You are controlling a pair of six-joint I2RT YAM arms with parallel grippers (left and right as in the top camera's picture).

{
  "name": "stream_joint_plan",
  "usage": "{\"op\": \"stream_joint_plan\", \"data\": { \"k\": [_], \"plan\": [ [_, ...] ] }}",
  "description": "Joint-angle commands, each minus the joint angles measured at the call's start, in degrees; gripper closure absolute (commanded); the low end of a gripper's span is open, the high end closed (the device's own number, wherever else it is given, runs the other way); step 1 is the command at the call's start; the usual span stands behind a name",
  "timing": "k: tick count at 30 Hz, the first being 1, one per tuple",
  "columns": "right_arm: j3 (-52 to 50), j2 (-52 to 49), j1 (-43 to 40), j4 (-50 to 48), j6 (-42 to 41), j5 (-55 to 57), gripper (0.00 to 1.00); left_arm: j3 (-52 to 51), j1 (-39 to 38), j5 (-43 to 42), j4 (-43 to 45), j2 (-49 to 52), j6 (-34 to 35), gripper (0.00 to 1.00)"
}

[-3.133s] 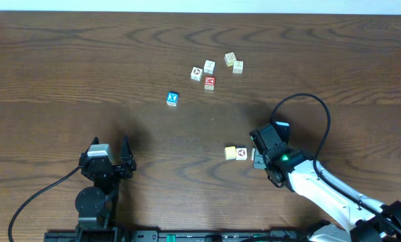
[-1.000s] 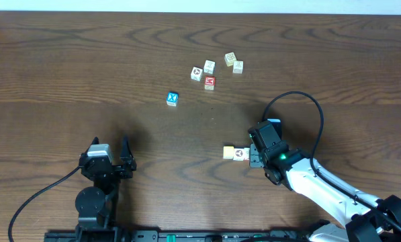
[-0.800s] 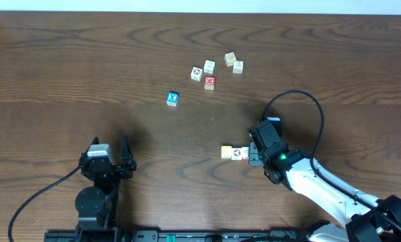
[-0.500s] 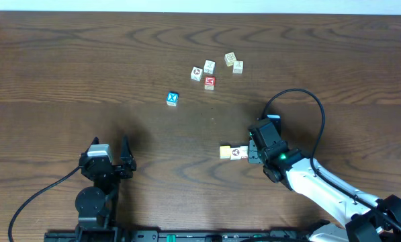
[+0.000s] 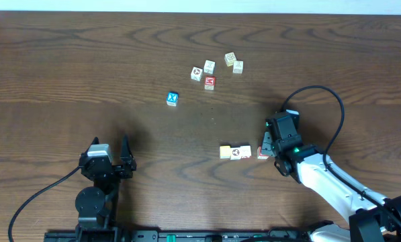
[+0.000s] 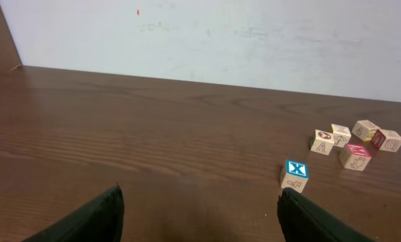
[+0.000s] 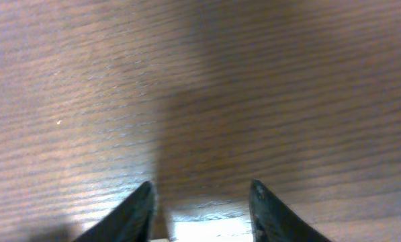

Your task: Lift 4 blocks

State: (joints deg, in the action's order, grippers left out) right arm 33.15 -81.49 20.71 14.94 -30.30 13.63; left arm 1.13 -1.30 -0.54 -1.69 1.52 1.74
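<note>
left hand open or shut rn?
Open. In its wrist view the left hand shows both fingers wide apart, with only bare table between them.

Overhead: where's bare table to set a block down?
Bare: left of the blue cube, far-left table; also the strip between the far cluster and the near row of blocks. Crowded: that row, beside the right pincer.
</note>
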Motion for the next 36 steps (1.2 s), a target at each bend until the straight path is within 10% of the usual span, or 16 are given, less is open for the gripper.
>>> {"op": "stream_joint_plan", "data": {
  "k": [1,8,36],
  "plan": [
    [0.8,-0.5,-1.6,-0.1,0.4,-1.0,0.72,-0.9,-0.2,1.1,-2.5,0.0,0.7,0.26],
    [0.8,-0.5,-2.0,5.3,-2.2,-2.1,0.99,-0.9,-0.2,1.1,-2.5,0.0,0.7,0.26],
    [0.8,-0.5,-1.8,7.5,3.2,-14.6,0.99,-0.9,-0.2,1.1,-2.5,0.0,0.7,0.26]
  ]
}}
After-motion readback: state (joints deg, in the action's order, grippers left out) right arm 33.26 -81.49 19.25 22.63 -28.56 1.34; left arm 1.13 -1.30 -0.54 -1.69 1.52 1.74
